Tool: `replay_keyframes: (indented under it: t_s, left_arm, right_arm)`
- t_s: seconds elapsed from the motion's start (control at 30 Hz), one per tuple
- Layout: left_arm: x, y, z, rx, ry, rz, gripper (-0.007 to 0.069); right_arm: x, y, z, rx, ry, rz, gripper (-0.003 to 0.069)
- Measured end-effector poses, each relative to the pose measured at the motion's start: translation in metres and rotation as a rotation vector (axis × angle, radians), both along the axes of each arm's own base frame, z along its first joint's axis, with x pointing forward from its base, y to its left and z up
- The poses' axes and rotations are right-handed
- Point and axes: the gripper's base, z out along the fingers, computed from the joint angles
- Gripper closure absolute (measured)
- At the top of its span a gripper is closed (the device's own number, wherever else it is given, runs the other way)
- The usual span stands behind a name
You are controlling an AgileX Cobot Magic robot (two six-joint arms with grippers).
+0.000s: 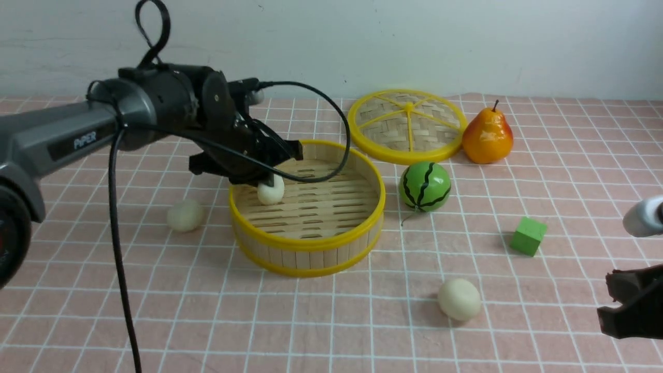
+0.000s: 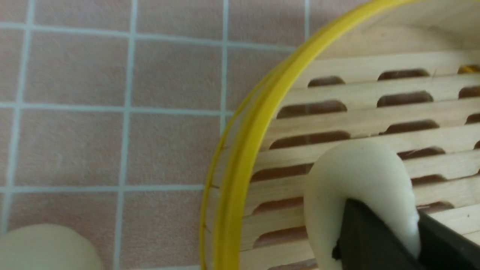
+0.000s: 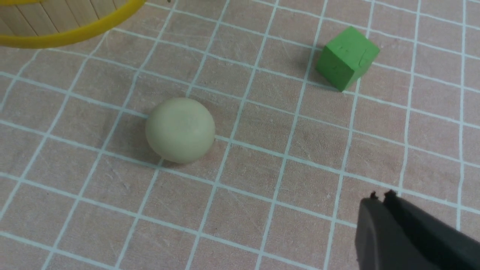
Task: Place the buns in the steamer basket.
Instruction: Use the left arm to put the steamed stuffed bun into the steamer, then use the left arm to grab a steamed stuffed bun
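Woven lid (image 1: pixel 407 126), pear (image 1: pixel 487 137), striped watermelon (image 1: pixel 424 186), possibly foam cube (image 1: pixel 528 236)

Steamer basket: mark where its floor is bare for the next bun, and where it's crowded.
The steamer basket floor is bare across its middle, right and near side. Crowded at its left edge, where jaws of the left arm clamp the held bun. Open cloth separates it from the front bun.

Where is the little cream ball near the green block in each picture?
Front view: the cream-white round bun lies on the checked cloth, to the right of the round wooden steamer basket and nearer the camera.
Left wrist view: not in it.
Right wrist view: bun between the green cube and the basket.
Shared landmark: that basket's yellow rim.
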Motion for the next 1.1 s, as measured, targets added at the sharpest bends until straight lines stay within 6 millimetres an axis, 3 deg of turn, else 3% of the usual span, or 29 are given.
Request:
replay_keyframes:
  t_s: [0.27,0.47,0.7,0.83,0.93,1.1]
  left_arm:
    - [0.001,-0.006,-0.02,-0.003,0.052,0.002,0.0275]
    - [-0.002,-0.005,-0.007,-0.016,0.036,0.003,0.018]
    - [-0.026,0.007,0.078,0.006,-0.131,-0.02,0.0162]
    - [-0.045,0.025,0.113,0.142,-0.173,-0.02,0.0165]
    - [-0.046,0.04,0.106,0.189,-0.135,0.039,0.0178]
    - [-0.039,0.083,0.047,0.169,-0.006,0.192,0.0235]
  right_arm:
    - [0.0,0.0,0.0,0.004,-0.002,-0.001,0.0627]
    - [0.0,0.0,0.0,0.005,-0.001,-0.001,0.0622]
    - [0.0,0.0,0.0,0.007,-0.002,-0.002,0.0618]
    - [0.0,0.0,0.0,0.007,-0.002,-0.002,0.0613]
    - [0.0,0.0,0.0,0.007,-0.002,-0.002,0.0612]
    - [0.0,0.0,0.0,0.007,-0.002,-0.002,0.0607]
